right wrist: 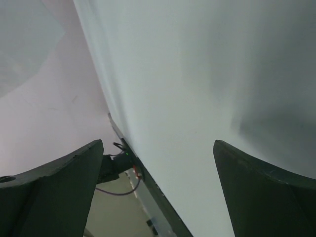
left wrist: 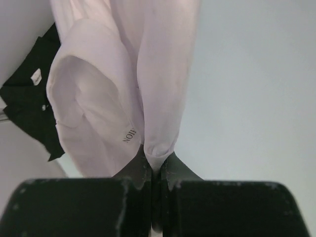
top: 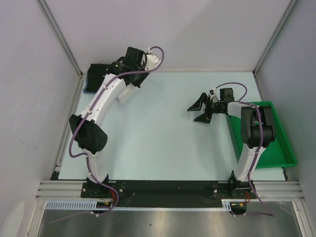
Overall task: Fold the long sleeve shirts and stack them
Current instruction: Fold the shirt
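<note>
Cloth hangs from our left gripper (left wrist: pixel 155 165): its jaws are pressed together on a fold of the thin plain white long sleeve shirt (left wrist: pixel 113 89), held at the far left corner of the pale table (top: pixel 158 143). Just left of it lies the black long sleeve shirt with small white marks (left wrist: pixel 27 98). Our right gripper (top: pixel 193 114) hovers over the table's right half, jaws spread wide and holding nothing, near the green plastic tray (top: pixel 281 143).
</note>
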You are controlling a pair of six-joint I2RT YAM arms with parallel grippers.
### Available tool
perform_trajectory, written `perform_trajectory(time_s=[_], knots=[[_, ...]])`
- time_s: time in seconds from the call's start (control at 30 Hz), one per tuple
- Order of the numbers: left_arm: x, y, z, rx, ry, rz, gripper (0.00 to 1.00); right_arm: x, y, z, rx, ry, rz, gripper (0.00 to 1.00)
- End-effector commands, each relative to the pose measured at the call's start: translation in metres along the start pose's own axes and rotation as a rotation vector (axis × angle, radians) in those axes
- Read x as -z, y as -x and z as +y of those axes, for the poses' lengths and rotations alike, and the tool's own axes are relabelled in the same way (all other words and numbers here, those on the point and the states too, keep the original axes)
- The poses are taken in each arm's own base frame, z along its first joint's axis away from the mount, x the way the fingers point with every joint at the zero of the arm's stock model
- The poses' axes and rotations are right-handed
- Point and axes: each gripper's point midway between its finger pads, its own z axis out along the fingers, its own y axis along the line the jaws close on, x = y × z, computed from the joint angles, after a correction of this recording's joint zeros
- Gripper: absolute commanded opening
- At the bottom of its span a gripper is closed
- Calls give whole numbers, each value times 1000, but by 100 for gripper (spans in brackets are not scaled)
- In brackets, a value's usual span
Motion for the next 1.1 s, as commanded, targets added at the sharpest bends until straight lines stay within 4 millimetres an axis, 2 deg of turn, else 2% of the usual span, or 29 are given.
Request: perform_trajectory(time_s=[0.0, 0.1, 0.13, 0.2, 0.23, 0.27, 0.37, 0.47, 0.5, 0.57, 0.6, 0.63, 0.67, 0.7, 0.77, 0.8, 0.83, 0.87, 0.9, 0.93, 0.97, 1.0, 1.07], knots=[[-12, -46, -29, -263, 55, 231, 0, 3, 19, 34, -62, 140, -80, 100], [-48, -74, -77, -254, 34, 290, 0, -2, 19, 22, -130, 156, -90, 100], [-64, -84, -103, -272, 7, 314, 0, -3, 18, 19, -141, 156, -89, 100], [-83, -103, -139, -213, -35, 352, 0, -7, 12, 12, -170, 158, -75, 100], [-97, -114, -172, -228, -96, 385, 0, -8, 9, 9, -189, 155, -68, 100], [-101, -113, -187, -224, -112, 382, 0, -8, 5, 6, -212, 153, -57, 100], [-101, -100, -240, -226, -185, 331, 3, -6, -8, -3, -252, 137, -46, 100], [-89, -86, -272, -207, -272, 288, 20, 2, -15, -9, -280, 107, -50, 100], [-84, -84, -277, -177, -296, 288, 35, 4, -18, -12, -293, 92, -48, 100], [-70, -81, -288, -152, -380, 283, 43, 8, -19, -14, -287, 74, -58, 100], [-52, -70, -292, -138, -434, 242, 49, 9, -23, -15, -299, 64, -52, 100], [-42, -64, -295, -138, -478, 216, 63, 9, -26, -17, -305, 60, -48, 100], [-32, -64, -299, -144, -523, 205, 73, 9, -26, -17, -312, 62, -45, 99], [-12, -50, -297, -148, -570, 148, 74, 8, -27, -18, -310, 60, -44, 99], [6, -45, -290, -129, -625, 112, 80, 0, -31, -16, -292, 56, -28, 98], [21, -35, -275, -74, -673, 69, 80, -3, -31, -15, -295, 56, -27, 98], [27, -32, -264, -37, -693, 51, 80, -7, -33, -13, -282, 60, -22, 98], [30, -33, -254, -4, -716, 46, 79, -16, -35, -11, -254, 62, -20, 96], [30, -33, -231, 62, -727, 32, 79, -21, -35, -8, -238, 66, -18, 95], [33, -36, -217, 86, -718, 21, 78, -27, -36, -7, -224, 68, -14, 93], [29, -40, -204, 91, -700, 16, 78, -36, -36, -3, -204, 67, -11, 92], [21, -47, -180, 127, -646, 18, 77, -43, -37, -7, -213, 59, -2, 92], [8, -67, -160, 136, -597, 49, 77, -55, -40, -9, -208, 39, 2, 88]])
